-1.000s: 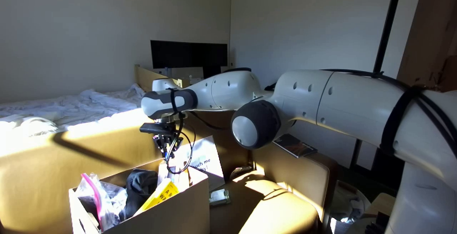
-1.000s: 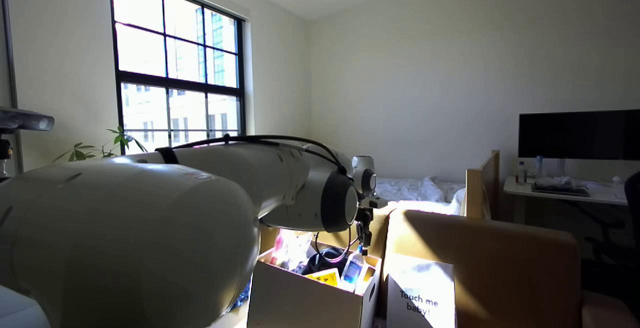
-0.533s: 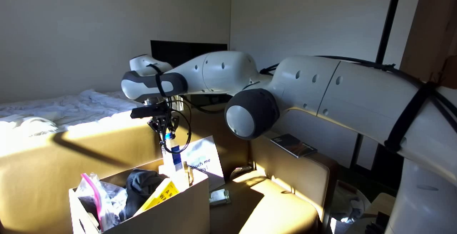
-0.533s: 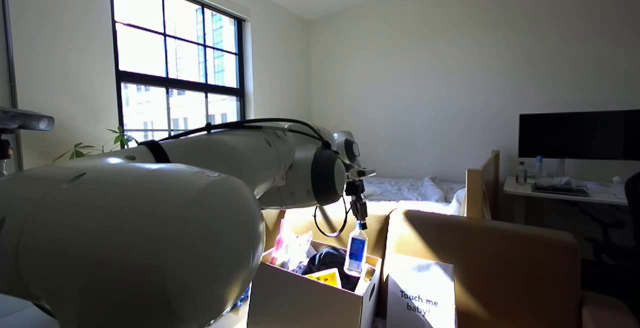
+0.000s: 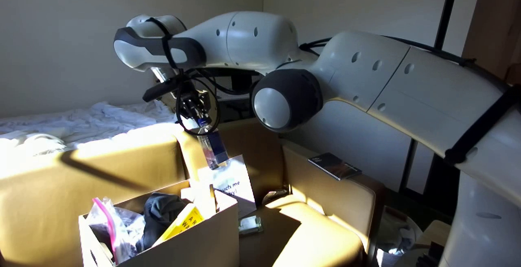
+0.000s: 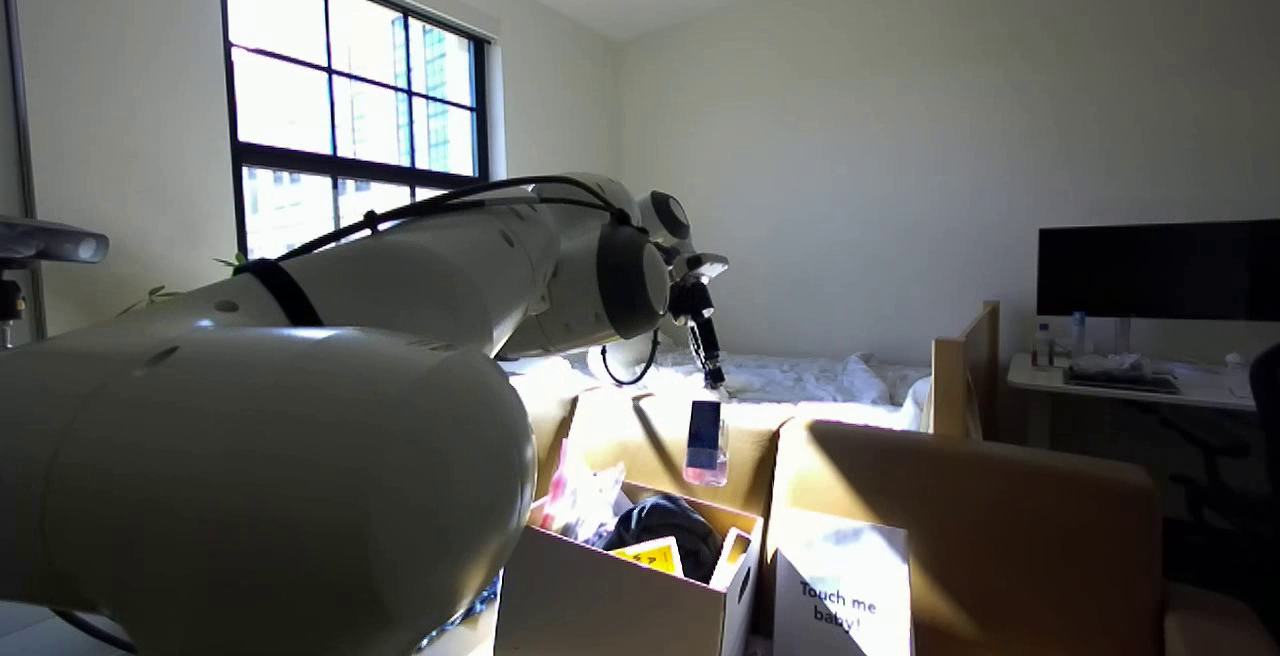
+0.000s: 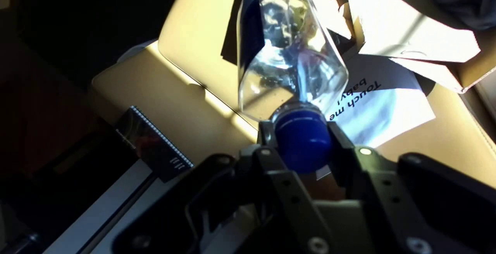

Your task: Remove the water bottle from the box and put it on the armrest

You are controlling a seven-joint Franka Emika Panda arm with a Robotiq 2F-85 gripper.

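Observation:
The water bottle (image 7: 288,48), clear plastic with a dark blue label and blue cap, hangs tilted in the air. My gripper (image 7: 300,134) is shut on its cap, one finger on either side. In both exterior views the bottle (image 5: 213,149) (image 6: 706,443) is above the rim of the cardboard box (image 5: 203,238) (image 6: 610,591), apart from it. In an exterior view the fingertips (image 5: 202,121) meet the bottle's top, and its base points down and right. The tan armrest (image 5: 342,204) stands to the right of the box, beyond the seat; the wrist view shows the armrest (image 7: 162,87) at left.
A black spiral notebook (image 5: 334,166) lies on top of the armrest. A white "Touch me baby!" sign (image 5: 240,191) leans beside the box. Inside the box are a pink-edged plastic bag (image 5: 110,230), dark cloth (image 5: 160,210) and a yellow item (image 5: 185,220). A small package (image 5: 250,224) rests on the seat.
My gripper has risen with the bottle, lifting it out of the box. The bottle has gone from roughly upright to tilted as the wrist turned.

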